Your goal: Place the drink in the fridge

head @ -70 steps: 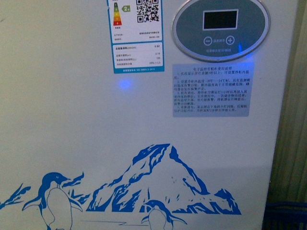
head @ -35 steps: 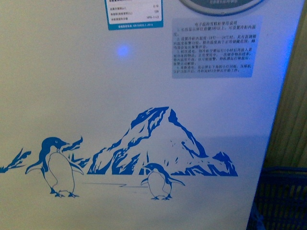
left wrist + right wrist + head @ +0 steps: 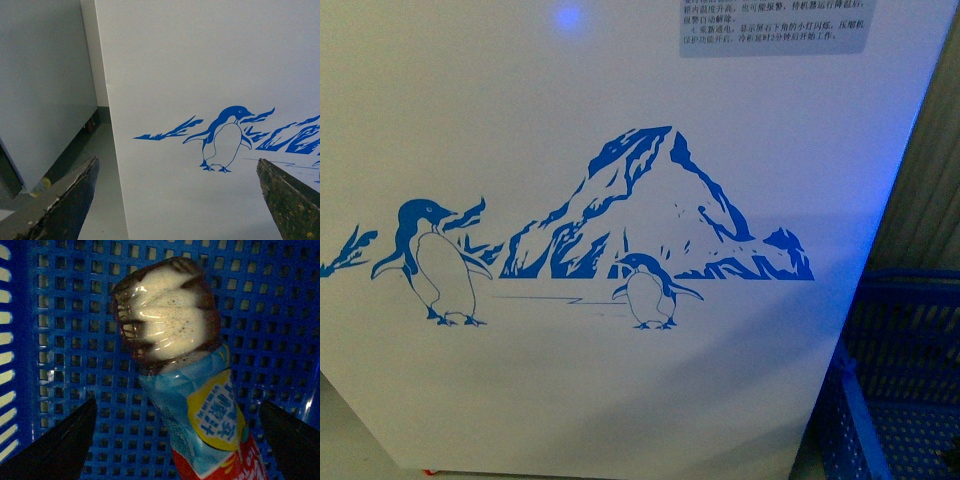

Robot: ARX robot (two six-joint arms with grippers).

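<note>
Right end effector (image 3: 177, 402) is spread wide, with the drink (image 3: 195, 385) between its fingers but not clamped as far as I can see; the bottle sits in the blue crate (image 3: 65, 315). Left end effector (image 3: 177, 161) is also wide apart and empty, facing the fridge (image 3: 200, 75) front near the penguin decal (image 3: 225, 137). I judge we're at the very start: no grasp, no lift, fridge lid not in any view, so pickup, opening and placing inside are all left.
</note>
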